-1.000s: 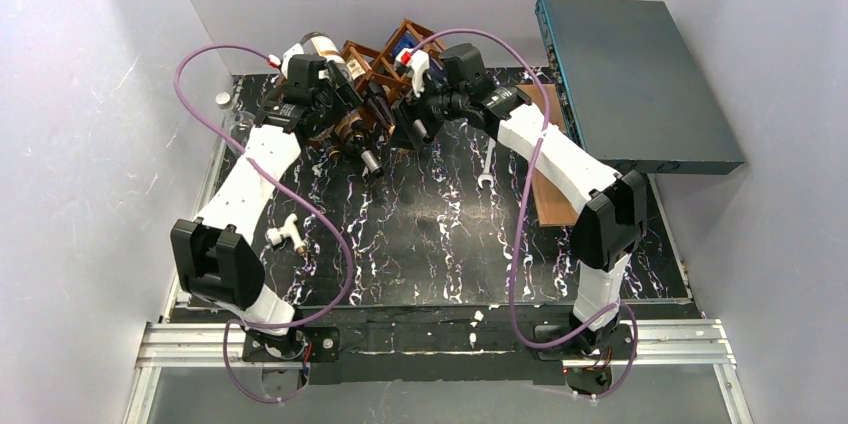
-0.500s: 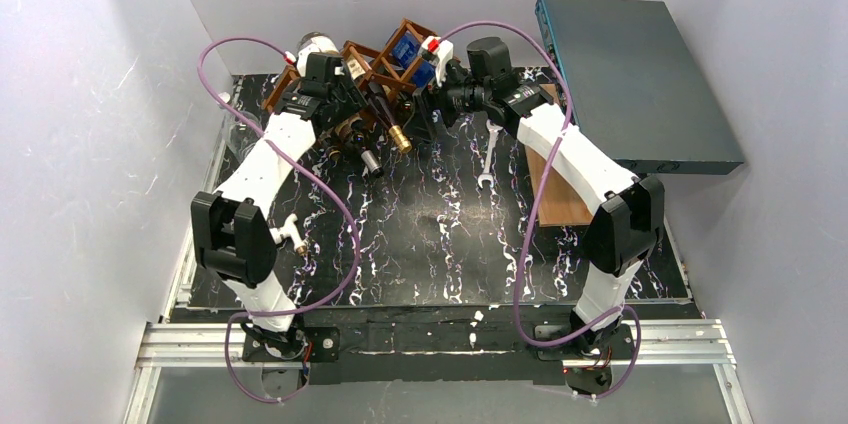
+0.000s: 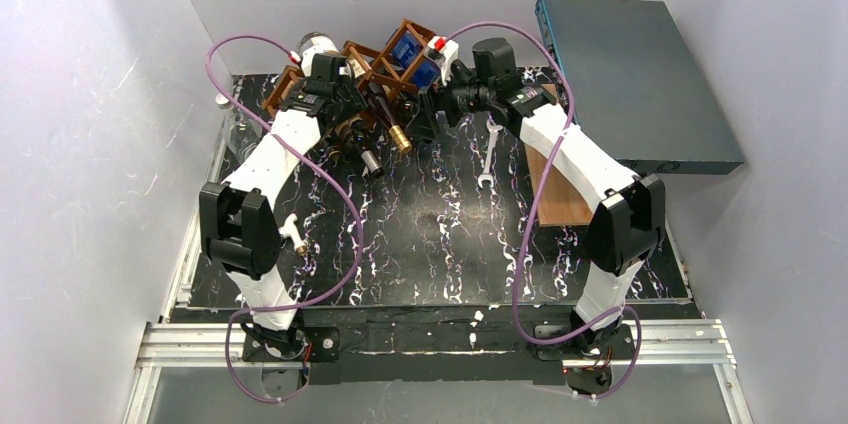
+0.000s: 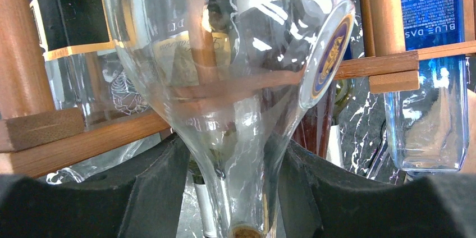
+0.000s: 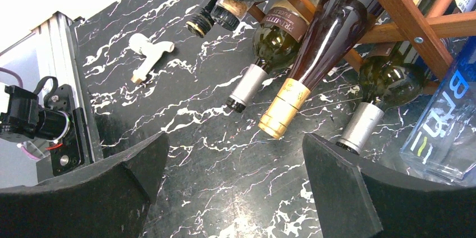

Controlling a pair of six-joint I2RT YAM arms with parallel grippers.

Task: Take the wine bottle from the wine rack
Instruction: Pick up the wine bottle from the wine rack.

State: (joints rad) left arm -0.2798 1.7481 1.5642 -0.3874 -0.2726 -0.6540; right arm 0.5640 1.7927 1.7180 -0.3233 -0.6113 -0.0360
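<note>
The reddish-brown lattice wine rack point(image 3: 385, 64) stands at the back of the table and holds several bottles. A clear wine bottle point(image 4: 236, 81) with a cork lies in its left cell, base point(image 3: 318, 44) sticking out behind. My left gripper point(image 4: 233, 154) is closing on this bottle where the shoulder narrows to the neck, with a black finger on either side of the glass. In the top view the left gripper point(image 3: 345, 94) sits at the rack's left front. My right gripper point(image 5: 233, 148) hangs open over the marbled table by the rack's right front point(image 3: 435, 109), holding nothing.
Dark bottles with a gold cap point(image 5: 280, 114) and silver caps point(image 5: 244, 89) poke out of the rack, beside a blue bottle point(image 5: 449, 114). On the table lie a wrench point(image 3: 487, 159), a white fitting point(image 3: 285, 234) and a wooden board point(image 3: 555, 184). A grey box point(image 3: 635, 79) stands back right.
My left gripper has pushed in toward the rack and its jaws are narrowing around the clear bottle's neck. The right arm has barely moved, staying by the rack's right front.
</note>
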